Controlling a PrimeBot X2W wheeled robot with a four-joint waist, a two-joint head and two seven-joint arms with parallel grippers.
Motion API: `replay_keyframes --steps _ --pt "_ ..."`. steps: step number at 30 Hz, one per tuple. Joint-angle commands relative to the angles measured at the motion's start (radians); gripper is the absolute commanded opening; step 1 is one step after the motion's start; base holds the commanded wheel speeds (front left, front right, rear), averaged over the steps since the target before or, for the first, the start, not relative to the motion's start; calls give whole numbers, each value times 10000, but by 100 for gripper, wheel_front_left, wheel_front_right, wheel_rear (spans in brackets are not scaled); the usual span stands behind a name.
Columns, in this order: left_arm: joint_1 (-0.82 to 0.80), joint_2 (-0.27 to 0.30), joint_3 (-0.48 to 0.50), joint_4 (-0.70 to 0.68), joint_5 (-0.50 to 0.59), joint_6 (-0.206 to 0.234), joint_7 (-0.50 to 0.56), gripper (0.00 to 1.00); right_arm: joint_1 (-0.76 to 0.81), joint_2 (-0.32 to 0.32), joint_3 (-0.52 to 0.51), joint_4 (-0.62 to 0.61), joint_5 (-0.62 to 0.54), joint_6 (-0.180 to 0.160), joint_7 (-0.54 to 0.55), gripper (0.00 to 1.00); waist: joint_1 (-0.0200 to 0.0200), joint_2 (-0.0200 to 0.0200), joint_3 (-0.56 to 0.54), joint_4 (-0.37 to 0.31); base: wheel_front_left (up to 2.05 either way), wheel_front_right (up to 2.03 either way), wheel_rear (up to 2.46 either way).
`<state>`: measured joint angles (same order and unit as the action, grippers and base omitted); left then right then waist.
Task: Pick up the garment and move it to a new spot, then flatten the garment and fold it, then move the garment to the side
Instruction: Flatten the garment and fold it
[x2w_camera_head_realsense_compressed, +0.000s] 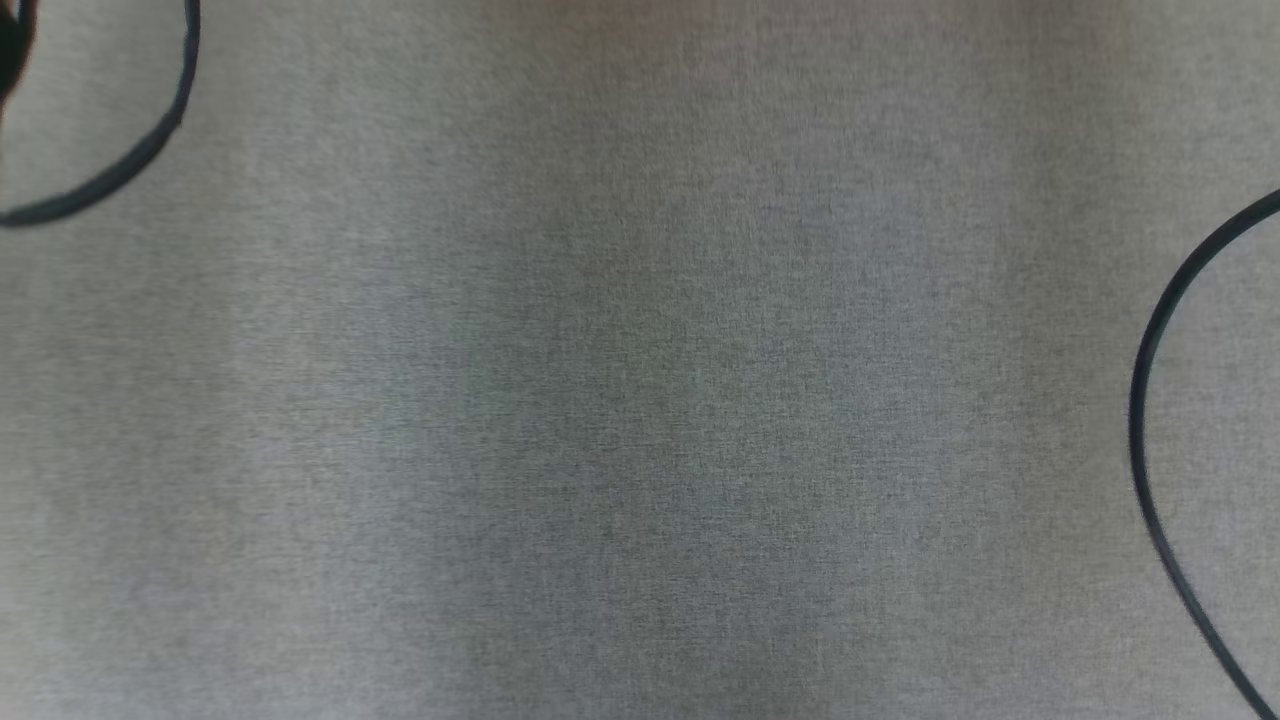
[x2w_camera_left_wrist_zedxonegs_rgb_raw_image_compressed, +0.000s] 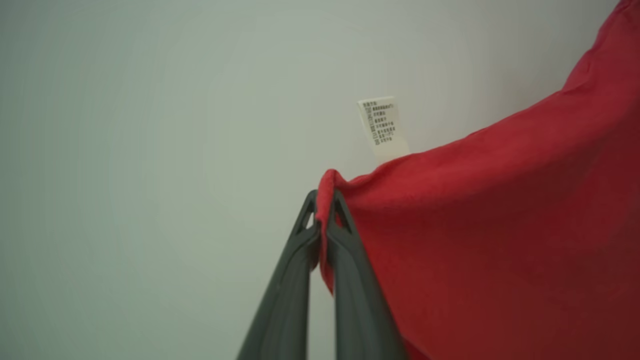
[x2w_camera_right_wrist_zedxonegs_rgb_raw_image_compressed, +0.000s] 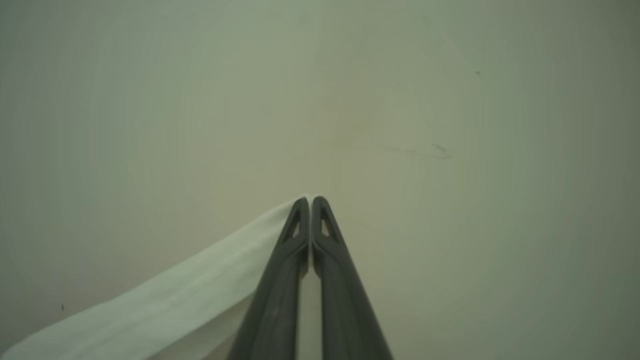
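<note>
The garment is red cloth that hangs to the right in the left wrist view, with a white printed label sticking up from its top edge. My left gripper is shut on a corner of that red edge, and the cloth bunches between the fingertips. In the right wrist view my right gripper is shut on the end of a white band of cloth, which trails off to the lower left. I cannot tell how the white band joins the red cloth.
The head view looks closely at a grey woven surface. A thin dark curved line crosses it at the right, and another dark curve sits at the upper left. Behind both grippers is a plain pale surface.
</note>
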<state>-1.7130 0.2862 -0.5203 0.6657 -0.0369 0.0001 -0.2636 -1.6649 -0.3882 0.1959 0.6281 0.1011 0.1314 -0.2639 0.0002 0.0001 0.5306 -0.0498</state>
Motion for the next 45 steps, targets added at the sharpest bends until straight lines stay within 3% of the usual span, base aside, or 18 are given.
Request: replay_keyframes --steps 1,8,13,19,23,29,34,45 --pt "473 143 107 -25 -256 -88 -13 0 418 -13 197 -58 431 -12 -3 0 -2 -1 461 -229 0 0 0" --pt "1899 148 304 -577 -712 -316 -14 0 2214 -374 1257 -899 2391 -12 -3 0 -2 -1 808 -431 0 0 0" --pt "3925 117 700 -1429 -1052 -420 -14 0 4504 -975 2116 -2162 4135 -12 -3 0 -2 -1 542 -526 0 0 0" --pt "6861 -41 1666 -2260 -1478 -313 -14 0 7735 -1237 2316 -3184 5540 -12 -3 0 -2 -1 -333 -628 0 0 0" --pt "8533 -192 2062 -2539 -1242 -429 -14 0 9565 -1416 2480 -3648 5323 -9 -3 0 -2 -1 -902 -713 0 0 0" --pt "10813 -790 3167 -2692 -1341 -456 -14 0 11799 -697 1629 -3403 5405 -8 -2 0 -2 -1 -2160 -848 0 0 0" --pt "12704 -1268 4000 -2654 -1217 -619 -14 0 13312 -512 1634 -3230 5347 -9 -4 0 -2 -1 -3294 -900 0 0 0" --pt "15302 -1743 4547 -2681 -499 -1036 -14 0 16115 -179 1144 -2781 5340 -12 -5 0 -2 -1 -4982 -698 0 0 0"
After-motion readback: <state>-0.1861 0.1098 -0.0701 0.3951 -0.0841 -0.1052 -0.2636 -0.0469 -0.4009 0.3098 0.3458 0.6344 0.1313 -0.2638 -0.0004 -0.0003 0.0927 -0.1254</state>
